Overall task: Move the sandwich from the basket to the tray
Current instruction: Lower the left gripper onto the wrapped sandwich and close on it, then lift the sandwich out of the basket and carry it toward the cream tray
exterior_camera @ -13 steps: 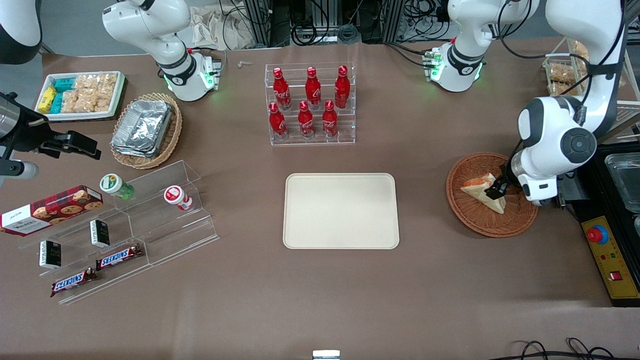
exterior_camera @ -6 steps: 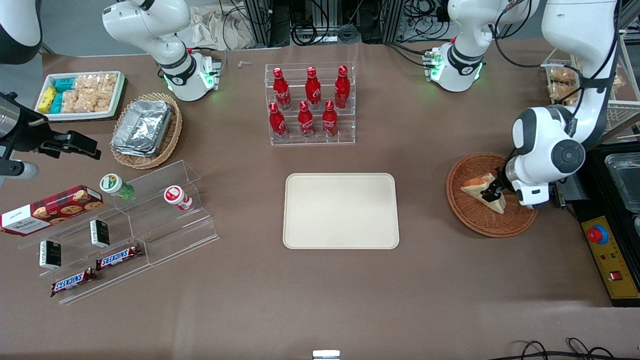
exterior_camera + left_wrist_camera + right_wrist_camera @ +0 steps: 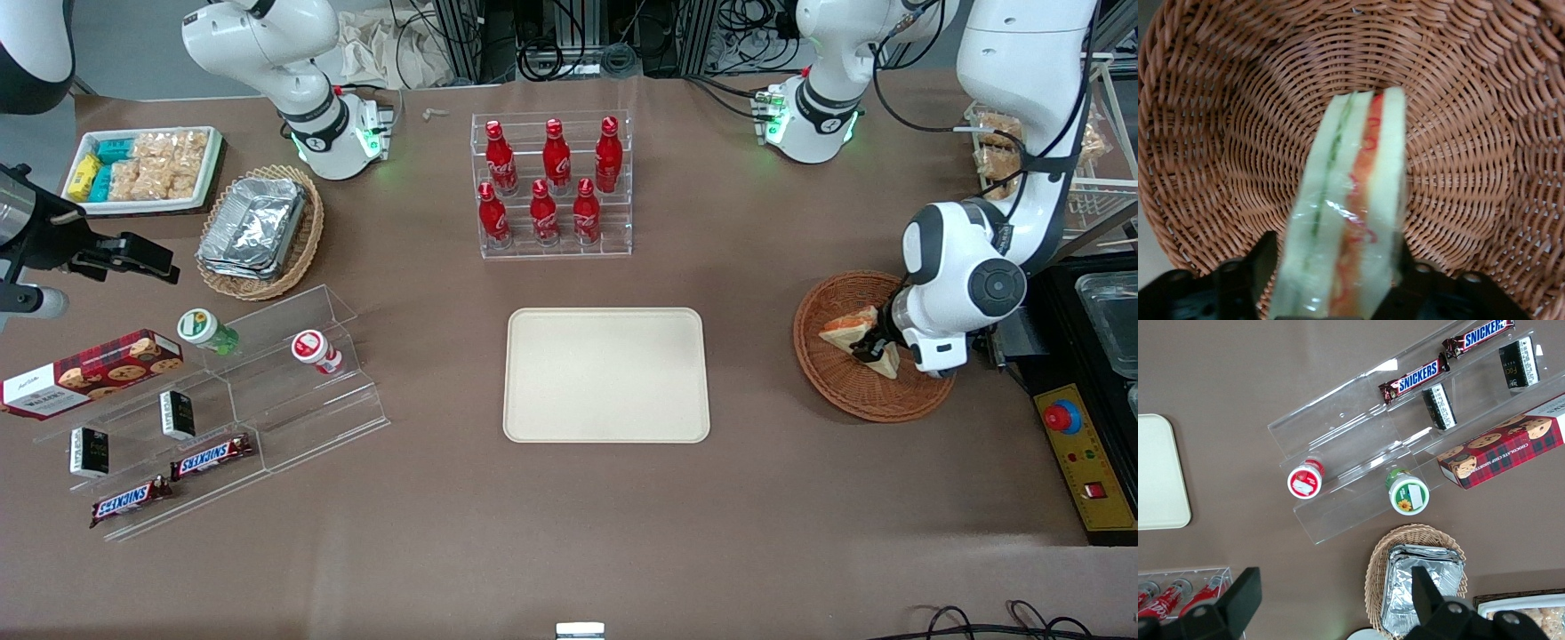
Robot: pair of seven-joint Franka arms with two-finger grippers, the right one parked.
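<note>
Currently:
Step in hand: grasping, with transfer not yet begun.
Tool: down inside the basket, set over the sandwich; dark fingers flanking the wedge on both flat sides in the left wrist view.
Grip state: fingers apparently pressed against the bread faces, so probably closed on the sandwich (contact line partly cut off at the frame edge, hence not certain).
Sandwich: inside the basket, standing on edge between the fingers, cut edge with green and orange-red layers facing the wrist camera, glossy wrap over it.
Basket: on the bench toward the working arm's end, well apart from the tray.
Tray: mid-bench, nearer the front camera than the bottle rack, nothing on its surface.
Progress: early; sandwich not lifted out, tray unfilled.
Next move calls for: firm but gentle hold (soft bread, slippery film), then a straight lift high enough to pass the woven rim.
After that: sideways carry toward the parked arm's end as far as the tray, descent onto its flat middle, release.
Risk, as a judgement: wedge slipping in the film, or snagging the wicker rim on a low lift.
</note>
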